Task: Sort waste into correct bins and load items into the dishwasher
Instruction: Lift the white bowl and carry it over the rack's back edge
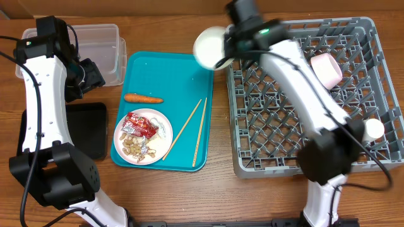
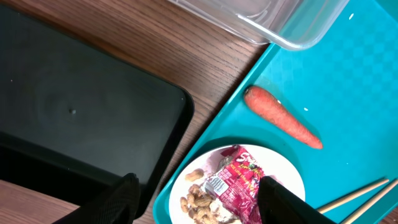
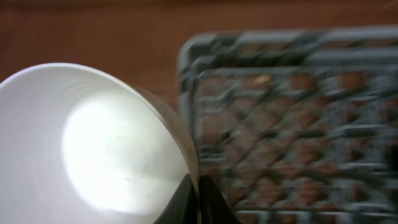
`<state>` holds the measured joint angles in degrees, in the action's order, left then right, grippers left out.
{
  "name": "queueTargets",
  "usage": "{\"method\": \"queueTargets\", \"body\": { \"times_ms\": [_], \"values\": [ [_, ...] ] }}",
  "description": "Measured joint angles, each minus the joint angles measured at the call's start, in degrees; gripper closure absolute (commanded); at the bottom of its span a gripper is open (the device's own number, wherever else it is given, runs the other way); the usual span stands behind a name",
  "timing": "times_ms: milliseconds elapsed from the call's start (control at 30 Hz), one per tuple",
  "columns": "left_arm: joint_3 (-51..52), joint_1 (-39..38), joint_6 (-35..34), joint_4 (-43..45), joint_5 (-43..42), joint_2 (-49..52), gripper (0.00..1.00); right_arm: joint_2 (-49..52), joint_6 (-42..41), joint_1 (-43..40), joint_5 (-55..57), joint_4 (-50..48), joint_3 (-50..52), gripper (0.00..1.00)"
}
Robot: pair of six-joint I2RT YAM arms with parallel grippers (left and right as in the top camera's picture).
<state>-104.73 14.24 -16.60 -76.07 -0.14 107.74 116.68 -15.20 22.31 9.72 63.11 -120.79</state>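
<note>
Tabletop: brown, wood grain.
Serving tray: teal, faint checker texture.
Carrot: orange.
Wrapper: red, white print.
Plate: white.
Peanuts: tan.
Chopsticks: pale wood.
Rack: grey, lattice pattern.
Bowl: plain white.
Second bowl: white, pink tint.
Cup: white.
Tub: clear.
Bin tray: black.
Arms: white shells, black joints.

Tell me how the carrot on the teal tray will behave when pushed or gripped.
The carrot looks stiff, so it should lift as one piece. Round and tapered, it would probably roll in a curve if nudged on the smooth tray. Its narrow tip may slip; the thick end seems safer.
</note>
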Motion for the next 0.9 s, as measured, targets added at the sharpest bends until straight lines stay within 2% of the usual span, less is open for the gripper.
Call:
{"method": "queueTargets", "body": {
  "times_ms": [67,167,300,400,533,700,900],
  "values": [
    [0.0,0.0,0.0,0.02,0.0,0.0,0.37,-3.74,1.46,-1.86,5.25,1.36,-0.83,0.96],
    [0.0,0.0,0.0,0.31,0.02,0.0,0.37,-7.34,0.92,-4.09,18.75,3.65,-1.49,0.96],
    [0.0,0.0,0.0,0.46,0.0,0.0,0.37,-7.48,-6.4,-6.56,41.62,4.42,0.31,0.96],
    [0.0,0.0,0.0,0.44,0.0,0.0,0.37,-7.02,-10.82,-8.35,54.77,1.03,5.73,0.96],
    [0.0,0.0,0.0,0.44,0.0,0.0,0.37,-5.16,-13.66,-9.97,61.75,-2.47,14.21,0.96],
    [0.0,0.0,0.0,0.42,-0.02,0.0,0.37,-2.43,-14.73,-9.57,62.95,-5.7,22.51,0.96],
    [0.0,0.0,-0.02,0.39,-0.04,0.0,0.37,0.76,-15.1,-6.67,62.58,-6.34,24.2,0.96]
  ]
}}
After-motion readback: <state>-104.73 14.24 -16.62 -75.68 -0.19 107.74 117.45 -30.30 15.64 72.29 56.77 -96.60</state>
